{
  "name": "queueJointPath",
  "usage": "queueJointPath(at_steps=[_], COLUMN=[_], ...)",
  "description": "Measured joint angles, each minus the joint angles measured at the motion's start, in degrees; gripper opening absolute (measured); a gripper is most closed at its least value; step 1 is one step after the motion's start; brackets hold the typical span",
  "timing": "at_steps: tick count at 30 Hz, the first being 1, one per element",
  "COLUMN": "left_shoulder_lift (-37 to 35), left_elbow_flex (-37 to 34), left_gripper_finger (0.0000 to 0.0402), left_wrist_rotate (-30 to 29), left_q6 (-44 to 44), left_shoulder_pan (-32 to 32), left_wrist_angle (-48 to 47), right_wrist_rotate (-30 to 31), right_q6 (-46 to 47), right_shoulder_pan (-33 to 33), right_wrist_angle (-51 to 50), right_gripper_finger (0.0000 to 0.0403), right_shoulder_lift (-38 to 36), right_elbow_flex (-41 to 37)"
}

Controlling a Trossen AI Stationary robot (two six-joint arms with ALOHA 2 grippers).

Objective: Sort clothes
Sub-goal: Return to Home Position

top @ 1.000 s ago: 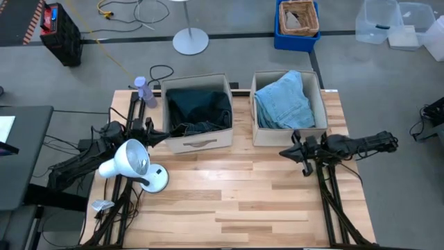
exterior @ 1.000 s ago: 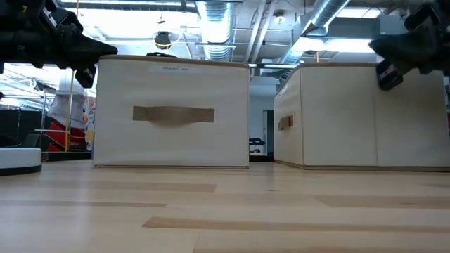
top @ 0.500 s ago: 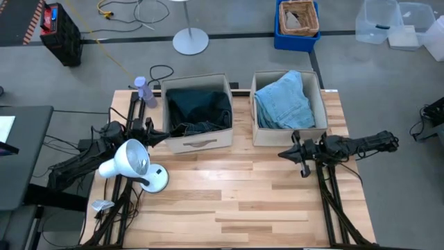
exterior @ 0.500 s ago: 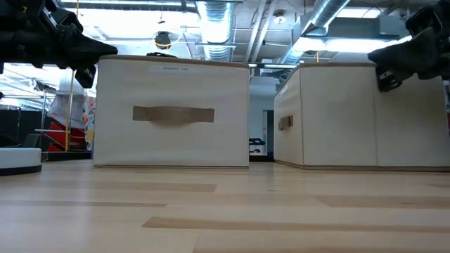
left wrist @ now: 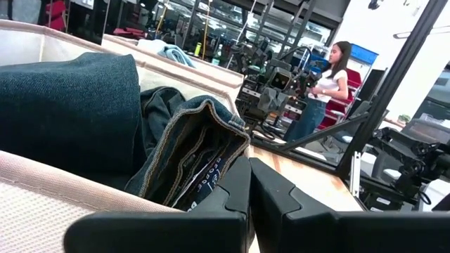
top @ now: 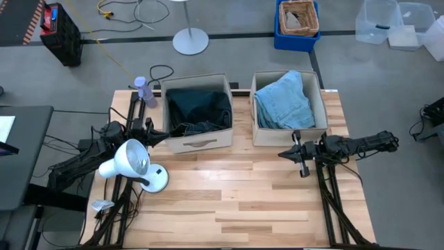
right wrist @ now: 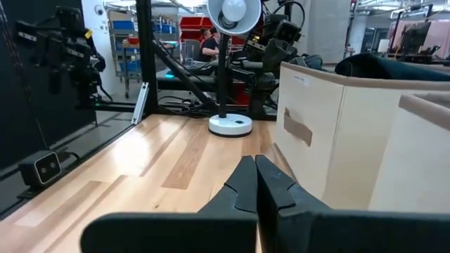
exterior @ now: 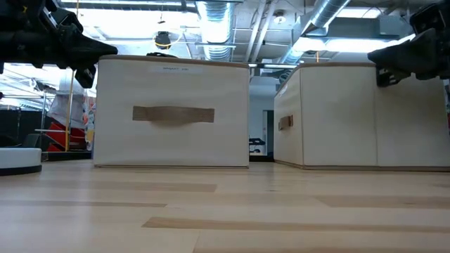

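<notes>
Two beige fabric boxes stand at the table's far side. The left box [top: 200, 142] holds a folded dark teal garment [left wrist: 70, 105] and dark jeans [left wrist: 190, 151], whose waistband rests against the box's near wall. The right box [top: 319, 104] holds light blue denim jeans [top: 284, 104], piled above its rim. A separate black cloth piece cannot be made out. My left gripper [top: 165, 137] hangs shut and empty at the left box's near left corner, level with its rim [left wrist: 247, 184]. My right gripper [top: 281, 153] hangs shut and empty in front of the right box [right wrist: 254, 172].
A white desk lamp [top: 132, 163] stands on the table's left near my left arm, and it also shows in the right wrist view [right wrist: 230, 70]. A small purple object [top: 143, 90] sits at the far left corner. Bare wood [top: 229, 201] spans the table's near half. A person [left wrist: 323, 84] stands beyond the table.
My right gripper has rolled a little about its wrist, staying shut. The boxes and clothes have kept still.
</notes>
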Motion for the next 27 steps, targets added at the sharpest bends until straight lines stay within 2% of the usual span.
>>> queueJointPath(at_steps=[27], left_shoulder_lift=[0.0], left_elbow_flex=[0.0], left_gripper_finger=[0.0], left_wrist_rotate=[0.0], left_q6=[0.0], left_shoulder_pan=[0.0], left_wrist_angle=[0.0], right_wrist_rotate=[0.1], right_q6=[0.6], right_shoulder_pan=[0.0], right_wrist_angle=[0.0], right_gripper_finger=[0.0008], right_shoulder_lift=[0.0], right_elbow_flex=[0.0])
